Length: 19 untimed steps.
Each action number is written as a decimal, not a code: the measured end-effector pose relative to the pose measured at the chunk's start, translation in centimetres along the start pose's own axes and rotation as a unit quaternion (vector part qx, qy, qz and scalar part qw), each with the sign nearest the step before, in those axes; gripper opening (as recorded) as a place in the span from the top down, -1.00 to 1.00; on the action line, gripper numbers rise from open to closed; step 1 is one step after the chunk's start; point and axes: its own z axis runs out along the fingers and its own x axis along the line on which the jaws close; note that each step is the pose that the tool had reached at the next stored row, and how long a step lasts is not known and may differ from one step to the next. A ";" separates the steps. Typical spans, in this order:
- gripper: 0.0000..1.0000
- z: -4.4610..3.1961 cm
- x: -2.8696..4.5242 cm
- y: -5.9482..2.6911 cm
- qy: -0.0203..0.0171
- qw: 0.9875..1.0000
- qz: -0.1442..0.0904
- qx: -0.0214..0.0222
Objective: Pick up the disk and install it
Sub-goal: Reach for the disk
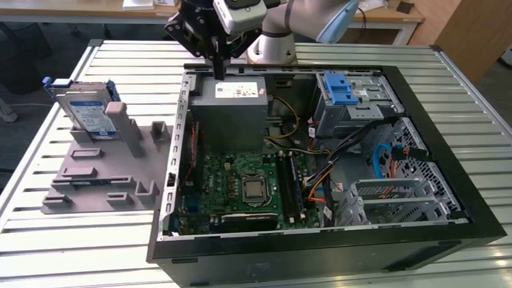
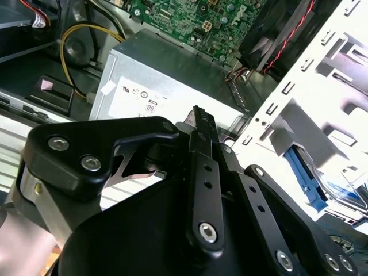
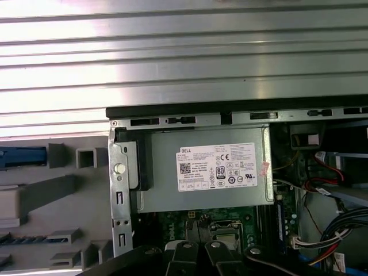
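Exterior view: my gripper [image 1: 217, 73], closed on nothing, hangs over the edge of the computer case [image 1: 320, 252]; the disk [image 1: 86, 115] stands in the grey fixture [image 1: 96, 174], well apart. Pick-up not begun, I judge; grasping calls for parted jaws.

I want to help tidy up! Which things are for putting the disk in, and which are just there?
For the job: the disk, standing in the grey holder; the gripper, shut, above the open computer case.
Just there: the grey metal box, the green circuit board, the blue cable.
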 end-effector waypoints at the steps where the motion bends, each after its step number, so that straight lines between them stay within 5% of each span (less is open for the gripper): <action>1: 0.79 0.01 0.04 0.00 0.000 1.000 0.000 0.000; 19: 0.79 0.15 0.80 -0.07 0.001 1.000 0.000 0.000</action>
